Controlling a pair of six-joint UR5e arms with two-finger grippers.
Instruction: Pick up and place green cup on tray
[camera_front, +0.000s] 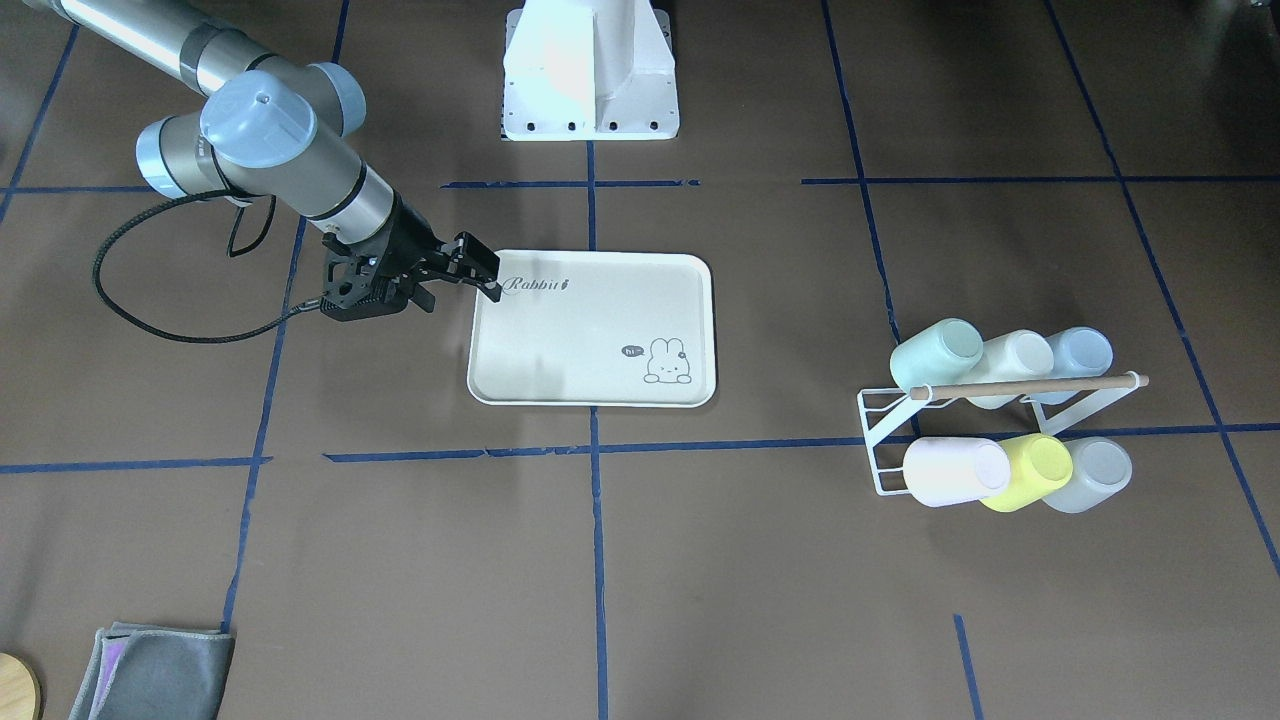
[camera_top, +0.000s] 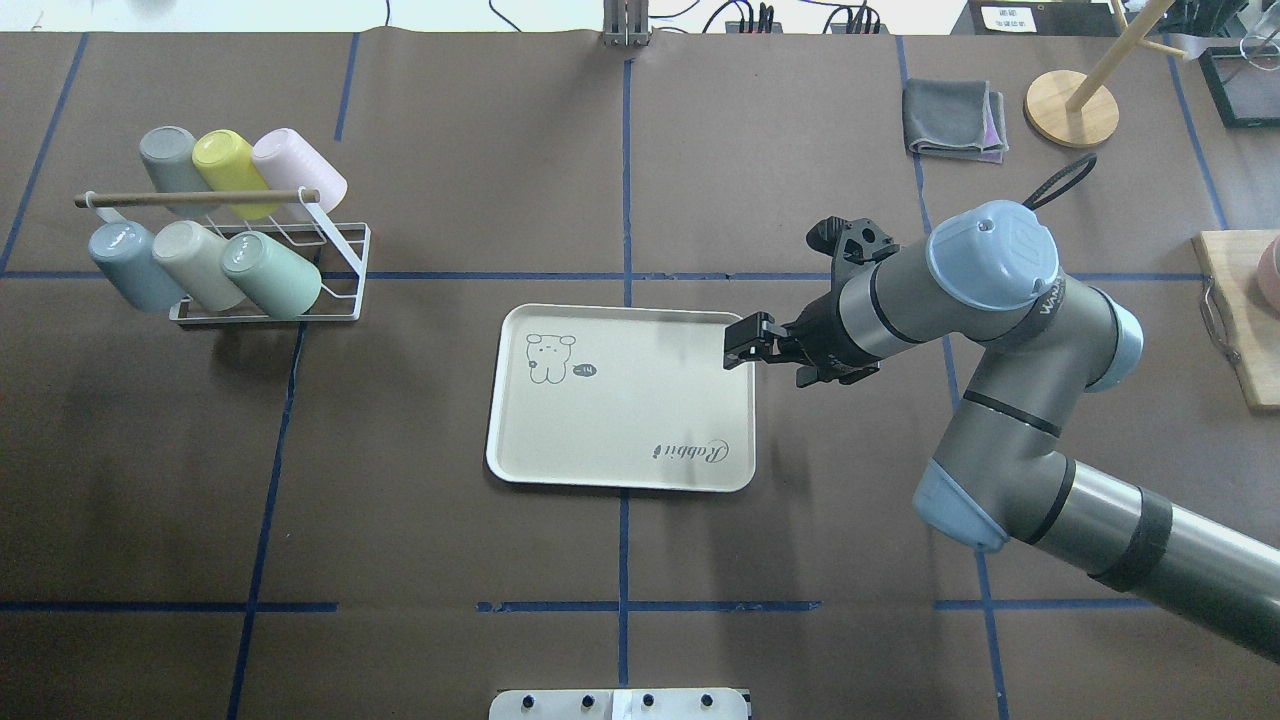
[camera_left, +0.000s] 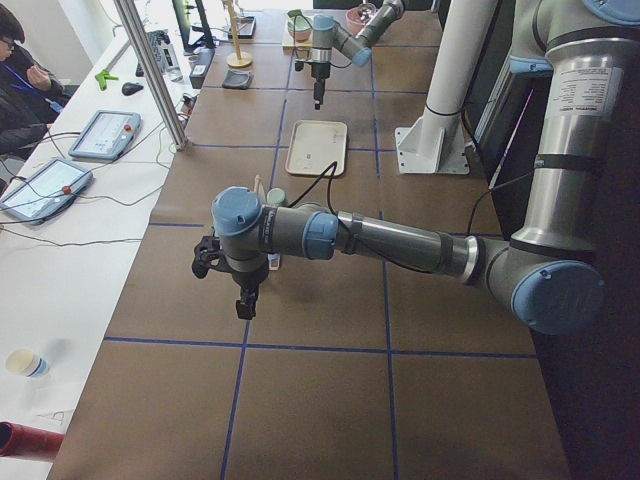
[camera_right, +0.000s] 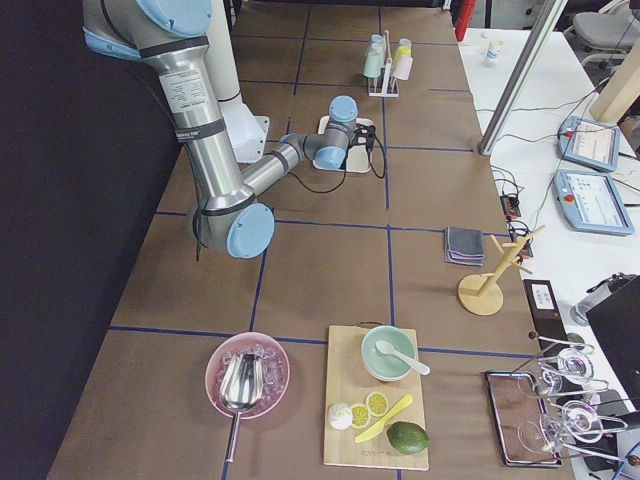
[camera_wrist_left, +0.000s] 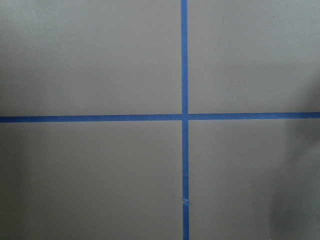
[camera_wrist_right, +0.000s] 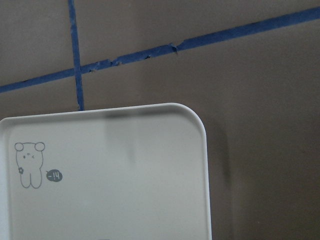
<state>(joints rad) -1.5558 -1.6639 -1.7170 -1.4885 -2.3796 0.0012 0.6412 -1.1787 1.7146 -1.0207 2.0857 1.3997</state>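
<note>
Green cup (camera_top: 272, 282) racked (wrist views miss it).

Tray (camera_front: 590, 340): "Rabbit" in grey script along one long edge; a small dark speech bubble reading "hi" beside the rabbit drawing (camera_front: 667, 361). Right arm (camera_top: 1010, 300): lettering on the wrist joint, too small to read. No other legible text.

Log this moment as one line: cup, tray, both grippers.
green cup: in rack, untouched | tray: bare | right gripper: over tray edge, holding nothing | left gripper: off-tray, empty, open/closed state unclear
</note>
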